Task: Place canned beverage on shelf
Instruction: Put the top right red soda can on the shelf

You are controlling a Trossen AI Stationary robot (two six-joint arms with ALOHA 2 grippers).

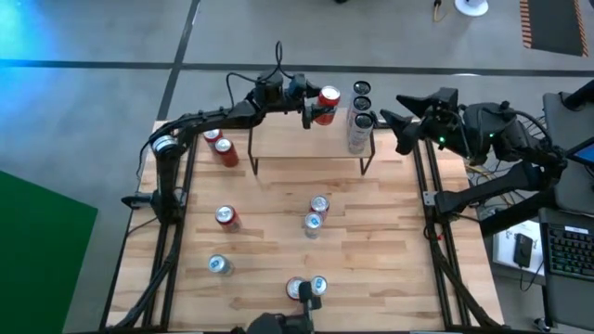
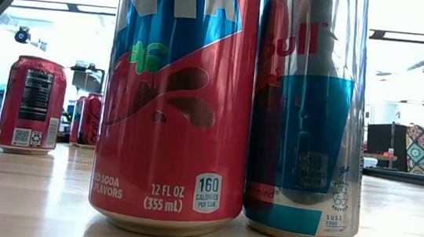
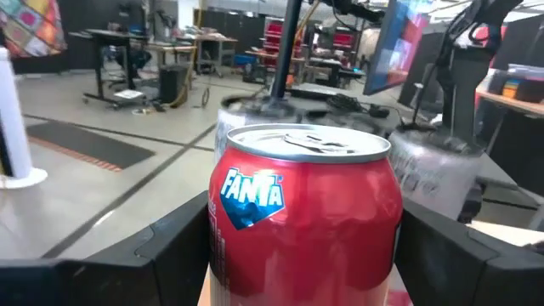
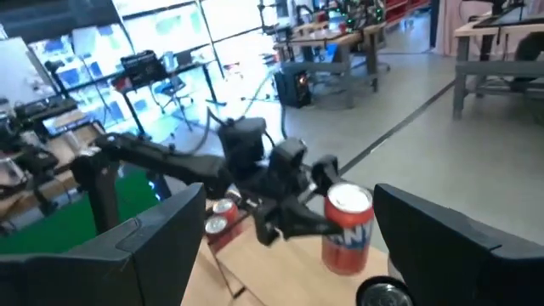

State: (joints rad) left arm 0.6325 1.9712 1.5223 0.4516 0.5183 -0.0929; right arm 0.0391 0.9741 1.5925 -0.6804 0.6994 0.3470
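High view: left pincer (image 1: 316,108) is grasping a red can (image 1: 327,103) over the shelf (image 1: 306,139), beside three cans (image 1: 360,125) already standing there. Not released yet; several cans wait on the table (image 1: 371,241). Right pincer (image 1: 390,123) waits released.

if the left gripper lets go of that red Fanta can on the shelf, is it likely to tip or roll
Probably neither: the red Fanta can stands upright, held in the left gripper. Its smooth, rigid-looking wall may be slippery. Tall silver cans crowd close beside it on the shelf, so a nudge could topple one.
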